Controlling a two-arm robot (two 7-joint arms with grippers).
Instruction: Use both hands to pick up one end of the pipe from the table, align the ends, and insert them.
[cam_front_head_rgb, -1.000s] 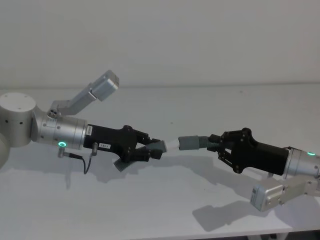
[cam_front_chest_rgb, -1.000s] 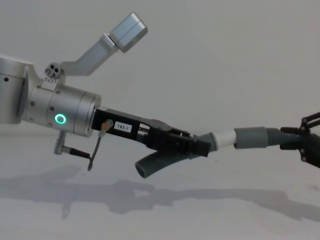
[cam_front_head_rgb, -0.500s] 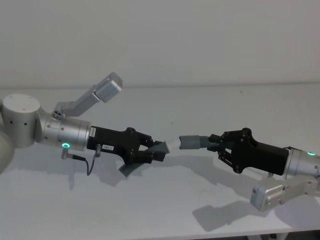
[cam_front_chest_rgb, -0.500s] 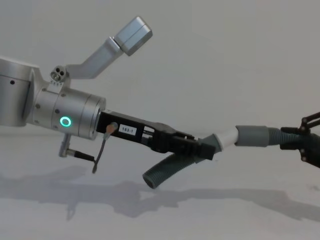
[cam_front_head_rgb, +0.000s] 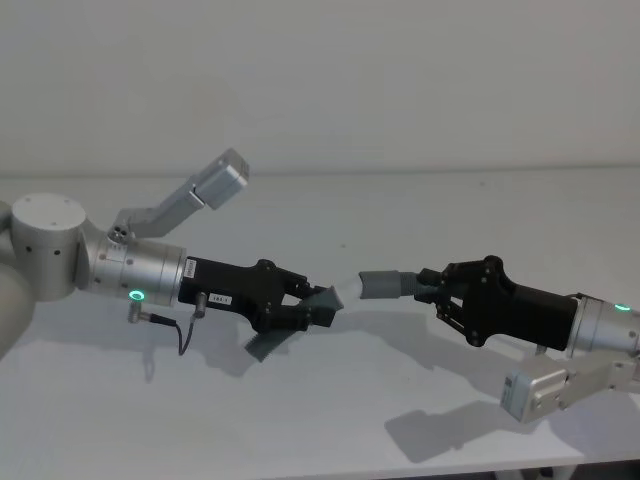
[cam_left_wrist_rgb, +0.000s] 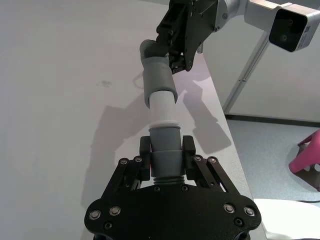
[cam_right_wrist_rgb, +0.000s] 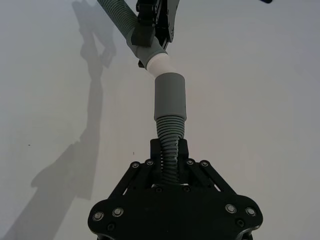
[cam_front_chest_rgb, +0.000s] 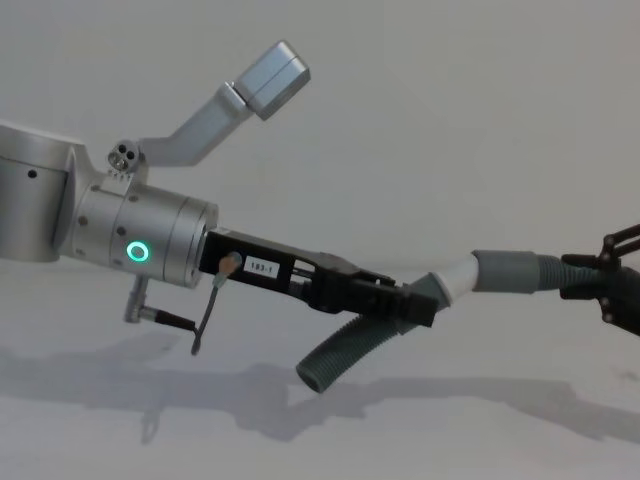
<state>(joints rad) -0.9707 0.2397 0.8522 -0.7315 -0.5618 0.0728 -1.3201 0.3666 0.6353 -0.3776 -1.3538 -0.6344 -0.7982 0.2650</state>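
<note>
My left gripper (cam_front_head_rgb: 318, 306) has pushed rightward, clamped on its pipe piece (cam_front_chest_rgb: 345, 352), white tip (cam_front_head_rgb: 347, 290) entering wide cuff (cam_front_head_rgb: 378, 283), right gripper (cam_front_head_rgb: 432, 291) gripping its hose (cam_right_wrist_rgb: 169, 145).

The setting was a bare robot test room: a plain white table (cam_front_head_rgb: 400, 400) against a pale grey wall (cam_front_head_rgb: 400, 80), grey floor (cam_left_wrist_rgb: 280, 150) beside it.

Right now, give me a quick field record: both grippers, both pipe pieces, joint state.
left gripper: shut on the white-tipped pipe piece, held off the table
right gripper: shut on the wide-cuff pipe piece, also in the air
white tip: its end is inside the wide cuff, much of the white exposed
alignment: pieces meet at an angle in the chest view
joint state: partly inserted, not seated
</note>
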